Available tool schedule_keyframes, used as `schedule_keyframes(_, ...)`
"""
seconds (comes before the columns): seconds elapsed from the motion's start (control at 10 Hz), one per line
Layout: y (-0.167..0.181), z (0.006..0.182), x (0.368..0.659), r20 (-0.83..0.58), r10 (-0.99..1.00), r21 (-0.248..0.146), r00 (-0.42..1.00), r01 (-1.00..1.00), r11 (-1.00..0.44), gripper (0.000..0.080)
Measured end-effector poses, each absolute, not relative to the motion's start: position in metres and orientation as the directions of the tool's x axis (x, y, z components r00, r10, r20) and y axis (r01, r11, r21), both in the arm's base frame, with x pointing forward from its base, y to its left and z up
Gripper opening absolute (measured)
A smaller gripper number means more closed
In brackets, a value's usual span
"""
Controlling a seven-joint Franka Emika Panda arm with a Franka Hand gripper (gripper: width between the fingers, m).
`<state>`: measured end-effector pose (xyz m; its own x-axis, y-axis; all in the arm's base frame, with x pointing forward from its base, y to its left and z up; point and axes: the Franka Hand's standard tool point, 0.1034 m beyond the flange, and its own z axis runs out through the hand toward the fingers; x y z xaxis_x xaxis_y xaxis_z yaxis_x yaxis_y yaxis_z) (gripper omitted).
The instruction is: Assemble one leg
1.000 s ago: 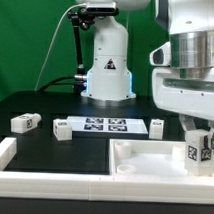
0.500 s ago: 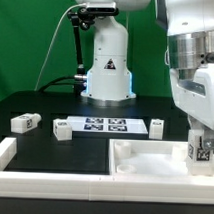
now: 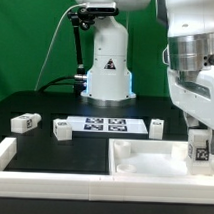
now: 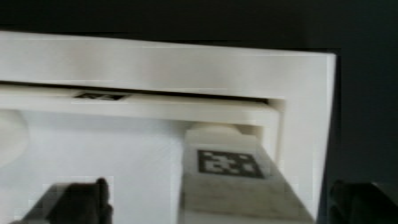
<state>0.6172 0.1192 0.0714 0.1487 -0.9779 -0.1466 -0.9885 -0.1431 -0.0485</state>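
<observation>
Tool (image 3: 200, 148) fingers open around the leg (image 3: 200, 150), standing upright at the square piece's (image 3: 143, 156) three-o'clock corner, apparently for seating it there

Marker board (image 3: 106, 124) lies flat beyond the white tray-like piece (image 3: 143, 162).

White glossy arm (image 3: 105, 55), silver joint rings, black cable, triangular warning sticker on base.

The leg (image 3: 200, 149) looks like matt white plastic carrying a printed black-and-white tag, as do 3 more legs (image 3: 25, 120) near the marker board (image 3: 105, 125). The square tray-like piece (image 4: 160, 110) is smooth white plastic. The table (image 3: 93, 150) under it looks matt black.
</observation>
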Motion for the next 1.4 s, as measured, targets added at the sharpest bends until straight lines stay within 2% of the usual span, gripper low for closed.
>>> schedule_keyframes(0.2, 0.1194, 0.0709, 0.6178, -0.124, -0.917, -0.081, 0.380, -0.924, -0.373, 0.0648)
schedule_keyframes(0.5, 0.1182, 0.0718, 0.6187, -0.089, -0.782, -0.105, 0.617, -0.786, -0.609, 0.0649)
schedule_keyframes(0.7, 0.1185, 0.0739, 0.6204, -0.040, -0.643, -0.095, 0.765, -0.644, -0.759, 0.0649)
schedule_keyframes(0.9, 0.1233, 0.0740, 0.6204, 0.016, -0.436, -0.061, 0.900, -0.434, -0.899, 0.0649)
schedule_keyframes(1.4, 0.1147, 0.0730, 0.6221, 0.048, -0.010, -0.036, 0.999, -0.009, -0.999, 0.0649)
